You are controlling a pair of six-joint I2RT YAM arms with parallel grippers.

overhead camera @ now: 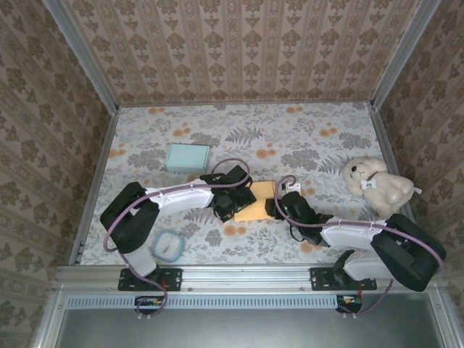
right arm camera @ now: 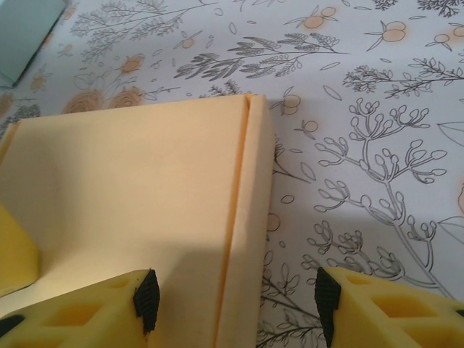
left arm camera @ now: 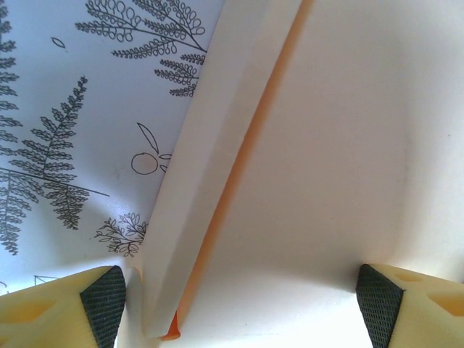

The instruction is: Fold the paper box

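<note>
The paper box [overhead camera: 255, 201] is a flat yellow-orange carton lying on the flowered tablecloth in the middle of the table, between my two grippers. My left gripper [overhead camera: 229, 201] is at its left side. In the left wrist view the left gripper [left arm camera: 241, 308] is open, its pads wide apart around a pale side flap [left arm camera: 210, 145] of the box [left arm camera: 348, 159]. My right gripper [overhead camera: 279, 207] is at the box's right side. In the right wrist view the right gripper [right arm camera: 236, 301] is open astride the box's right wall [right arm camera: 250, 217], one pad over the top panel [right arm camera: 130, 188], the other over the cloth.
A teal box [overhead camera: 188, 157] lies behind the left arm and shows again as a teal corner [right arm camera: 25, 29]. A plush teddy bear [overhead camera: 377, 185] sits at the right. A blue-rimmed ring [overhead camera: 168, 245] lies at the near left. Patterned walls close in the table.
</note>
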